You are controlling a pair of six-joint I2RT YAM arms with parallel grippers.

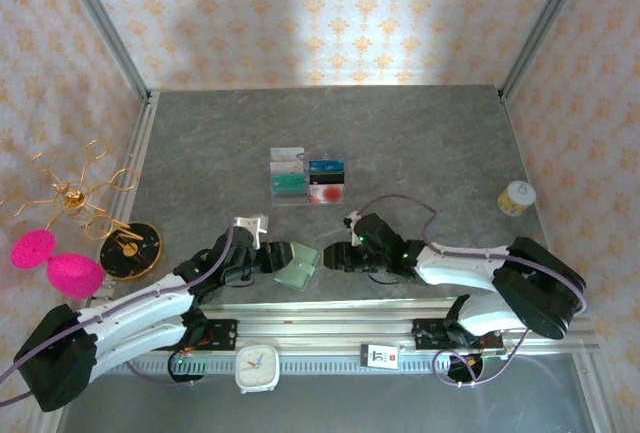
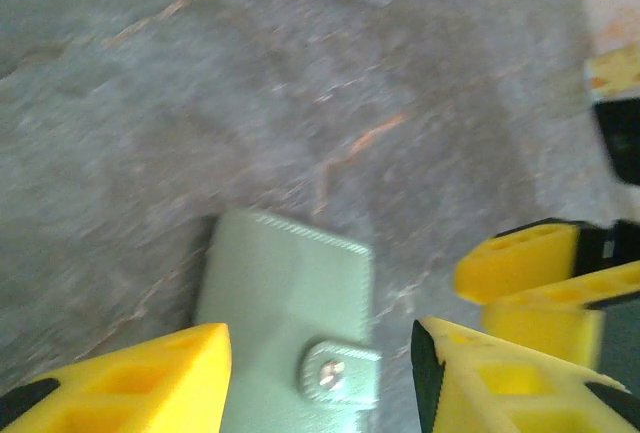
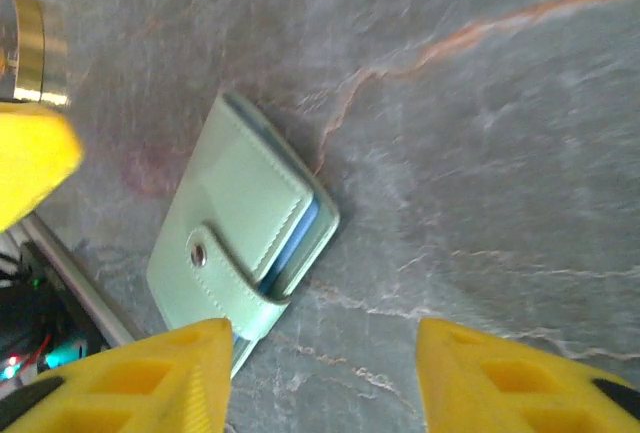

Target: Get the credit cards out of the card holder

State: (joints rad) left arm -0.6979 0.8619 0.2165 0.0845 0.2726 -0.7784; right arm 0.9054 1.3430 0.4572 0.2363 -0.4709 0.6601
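Credit cards [image 3: 298,238] mostly hidden in closed card holder [image 3: 245,193], blue edge showing

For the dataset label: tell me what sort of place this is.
Likely a staged robot test booth: wallpapered panels enclose a stone-look tabletop, with a left arm and right arm bolted at its near edge.

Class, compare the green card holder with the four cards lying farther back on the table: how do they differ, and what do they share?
The card holder is one sage green; the four cards are white, teal, dark blue and red-and-white. The card holder is thick, snapped shut over a blue credit card; the four cards sit in clear plastic holders. All are rectangles on the table.
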